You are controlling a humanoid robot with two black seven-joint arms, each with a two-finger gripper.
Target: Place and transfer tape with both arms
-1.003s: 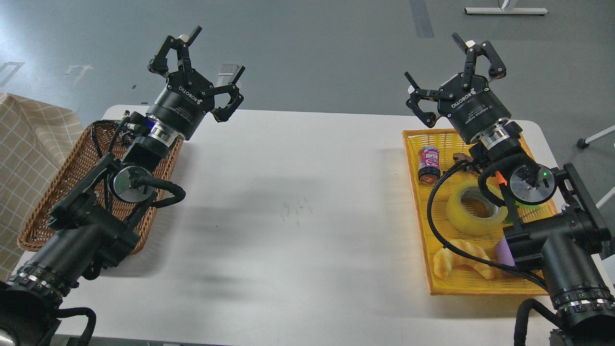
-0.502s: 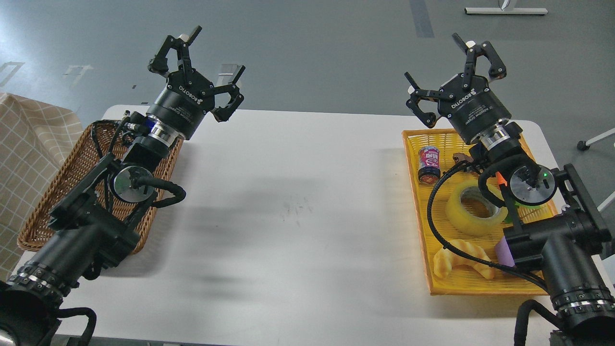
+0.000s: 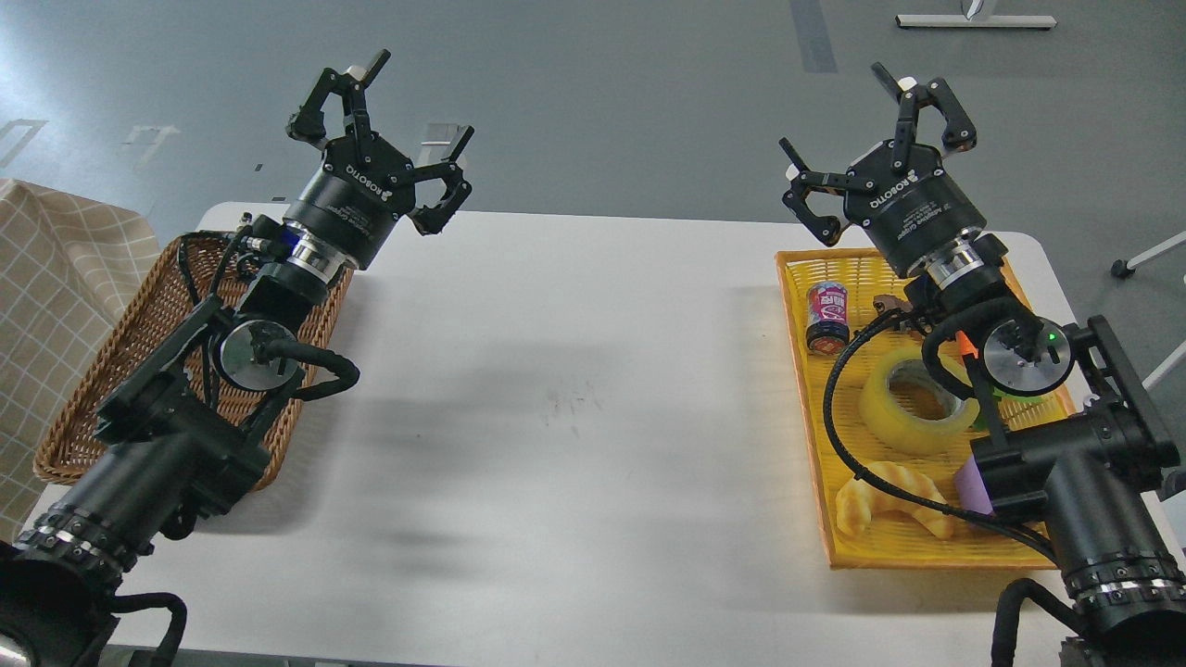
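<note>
The tape (image 3: 903,403), a wide translucent yellow roll with a grey-white core, lies flat in the yellow tray (image 3: 806,389) at the right, partly behind my right arm. My right gripper (image 3: 839,116) is open and empty, raised above the tray's far end, well apart from the tape. My left gripper (image 3: 422,102) is open and empty, raised over the table's far left, above the wicker basket (image 3: 102,380).
The yellow tray also holds a small can (image 3: 827,318), a croissant (image 3: 889,496), a purple cube (image 3: 970,484) and a small brown thing (image 3: 891,303). A checked cloth (image 3: 46,278) lies left of the basket. White table (image 3: 574,398) between the arms.
</note>
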